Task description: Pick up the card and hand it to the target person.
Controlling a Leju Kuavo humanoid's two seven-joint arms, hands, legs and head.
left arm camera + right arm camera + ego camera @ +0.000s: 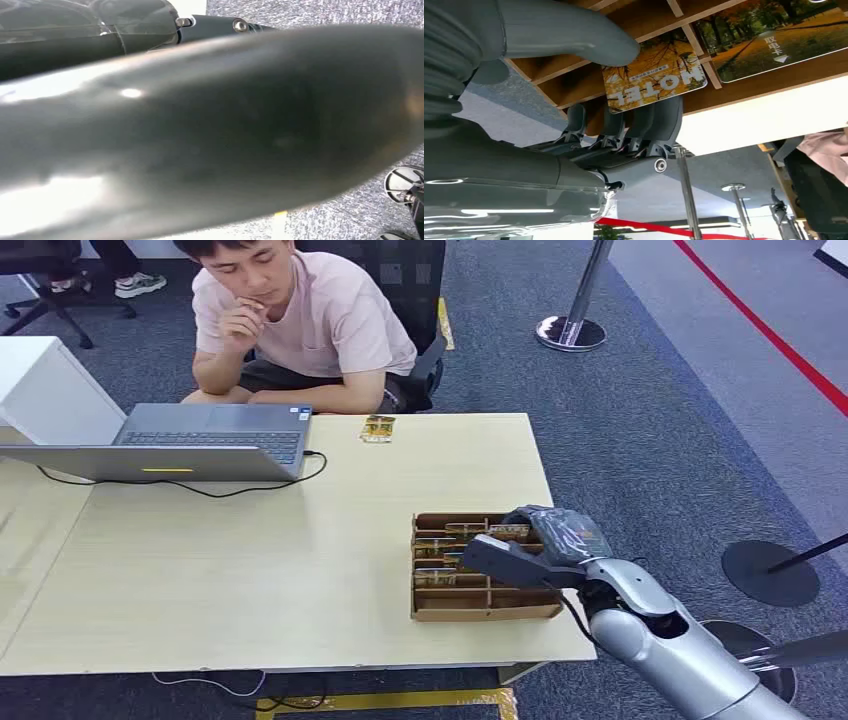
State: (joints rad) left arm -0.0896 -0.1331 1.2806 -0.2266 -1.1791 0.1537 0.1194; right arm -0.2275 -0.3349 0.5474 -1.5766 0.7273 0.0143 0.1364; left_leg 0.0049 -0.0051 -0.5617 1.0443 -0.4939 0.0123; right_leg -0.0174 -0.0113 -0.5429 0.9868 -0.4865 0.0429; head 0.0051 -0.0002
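- Setting: an office-like hall or demonstration area with grey carpet (650, 420) underfoot.
- A red line (770, 335) runs across the floor, and chrome queue posts (575, 320) on round bases stand near it.
- A pale wooden worktop (250, 560) carries an open laptop (190, 445) with its cable (200, 488).
- A person (300, 320) sits behind the worktop in a dark office chair (425, 310).
- A wooden slotted box (480, 575) holds cards, one of them printed "HOTEL" (654, 75).

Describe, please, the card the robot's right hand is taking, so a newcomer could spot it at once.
On the light wooden table, find the slotted cardboard box near its right front corner. The right hand reaches into it, thumb and fingers pinching one card. That card shows yellow autumn trees and the word HOTEL; its neighbour bears Chinese characters.
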